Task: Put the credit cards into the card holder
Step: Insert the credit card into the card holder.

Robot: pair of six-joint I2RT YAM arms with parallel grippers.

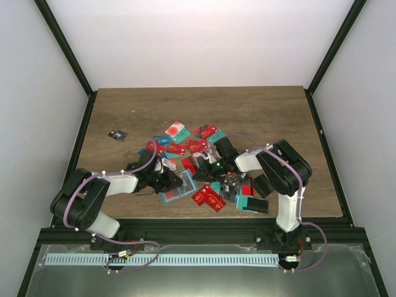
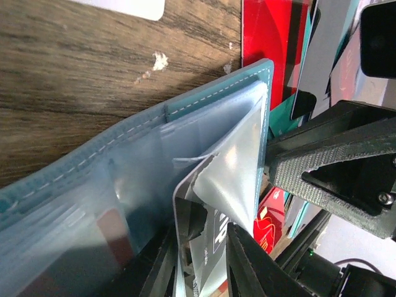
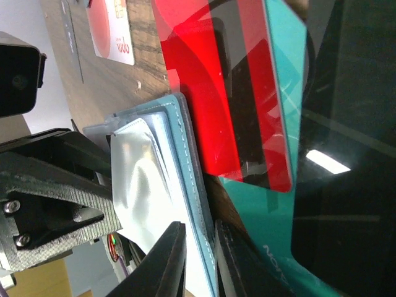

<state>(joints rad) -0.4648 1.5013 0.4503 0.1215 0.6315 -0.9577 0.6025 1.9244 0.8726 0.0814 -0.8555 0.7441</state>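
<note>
Wooden table (image 1: 247,111), near edge: both arms (image 1: 117,184) stretched low, converging; right claw (image 3: 198,226) pinches wallet (image 3: 185,154) edge; left claw (image 2: 209,238) narrow around dark card (image 2: 197,272), grip unclear.

The top camera looks down from above and behind the arm bases, far enough to take in the whole worktop (image 1: 124,117) and both arms. The left wrist camera peers along the left claw (image 2: 207,269), the right along the right claw (image 3: 199,247), both pressed close. They share the wallet (image 2: 185,124), seen from opposite sides.
</note>
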